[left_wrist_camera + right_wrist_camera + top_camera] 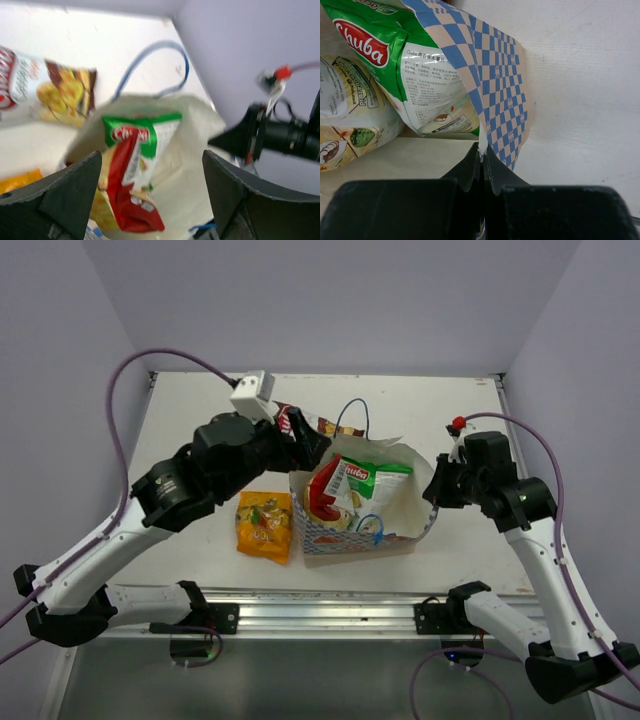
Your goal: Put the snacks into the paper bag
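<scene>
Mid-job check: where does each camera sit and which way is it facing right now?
Top external: above and behind the robot, looking down on the table; left arm and right arm show, flanking the paper bag.
Left wrist: on the left gripper, open, looking down into the bag's mouth; both fingers frame it.
Right wrist: on the right gripper, shut on the bag's rim, looking along the bag wall.
Shared: all three show the green-white Chuba packet.

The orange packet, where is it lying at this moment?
In the top view the orange packet lies flat on the table, outside the paper bag and close beside its left side.
</scene>
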### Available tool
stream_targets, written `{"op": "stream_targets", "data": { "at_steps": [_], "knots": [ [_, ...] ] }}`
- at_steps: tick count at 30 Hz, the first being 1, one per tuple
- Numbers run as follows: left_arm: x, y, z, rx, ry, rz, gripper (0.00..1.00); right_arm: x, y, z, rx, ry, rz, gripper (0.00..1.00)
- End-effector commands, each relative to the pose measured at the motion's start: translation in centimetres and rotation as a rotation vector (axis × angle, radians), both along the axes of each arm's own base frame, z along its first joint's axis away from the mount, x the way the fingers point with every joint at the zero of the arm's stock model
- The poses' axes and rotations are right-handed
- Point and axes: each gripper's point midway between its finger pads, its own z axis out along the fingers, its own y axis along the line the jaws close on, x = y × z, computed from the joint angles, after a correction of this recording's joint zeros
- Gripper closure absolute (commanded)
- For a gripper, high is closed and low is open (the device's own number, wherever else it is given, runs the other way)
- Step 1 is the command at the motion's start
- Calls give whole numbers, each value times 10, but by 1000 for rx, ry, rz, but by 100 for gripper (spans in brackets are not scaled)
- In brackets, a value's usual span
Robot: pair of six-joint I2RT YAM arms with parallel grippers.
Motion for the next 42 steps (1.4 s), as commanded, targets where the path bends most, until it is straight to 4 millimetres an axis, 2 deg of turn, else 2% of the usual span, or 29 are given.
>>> {"op": "stream_targets", "data": {
  "at_steps": [1,3,4,5,6,7,8,9,10,11,12,13,15,21,25,27,32,33,35,36,37,39,40,41,42],
  "knots": [
    [34,48,59,12,-210,274,6,-5,0,-3,-9,4,21,100],
    [52,52,51,109,-245,289,5,-4,0,-3,-11,6,20,100],
    [67,42,28,169,-207,266,4,-4,0,-3,-9,5,19,100],
    [93,58,12,200,-167,288,4,-4,-1,-3,-13,5,20,100],
    [110,66,-4,238,-140,307,3,-3,0,-3,-13,6,20,100],
    [132,68,-32,293,-102,323,2,-3,0,-3,-14,8,20,100],
    [151,85,-46,337,-87,355,1,-2,0,-2,-14,8,20,100],
    [162,86,-59,349,-64,345,1,-2,0,-2,-15,7,21,100],
    [179,85,-82,378,-29,344,0,-2,0,0,-13,3,19,100],
    [193,97,-94,396,-6,362,0,-1,0,-1,-16,5,19,100],
    [201,100,-104,405,9,363,0,-1,0,-1,-16,5,21,100],
    [216,106,-123,423,33,377,0,-1,-1,-1,-18,5,16,100],
    [232,109,-146,458,47,375,0,0,0,-1,-18,8,18,100],
    [258,117,-193,485,77,332,0,3,0,-3,-26,18,16,100],
    [269,117,-242,479,147,268,0,6,2,-2,-22,22,23,100],
    [270,114,-256,476,152,235,0,7,3,-2,-21,24,28,100],
    [264,119,-308,503,242,199,1,10,8,1,-3,26,46,100],
    [262,119,-314,500,250,183,3,10,9,2,1,20,49,100],
    [259,115,-321,489,246,148,54,12,10,2,3,19,50,100],
    [257,109,-319,467,240,118,74,12,10,1,-1,24,52,100],
    [257,108,-311,453,232,124,100,12,10,-2,-3,31,54,100],
    [256,112,-298,446,212,155,100,12,12,-4,3,39,63,100],
    [257,113,-278,428,176,171,100,12,12,-5,5,42,63,100],
    [258,118,-270,437,161,197,100,13,13,-4,10,37,64,100],
    [256,119,-252,434,135,205,100,13,14,-5,14,38,68,100]
  ]
}}
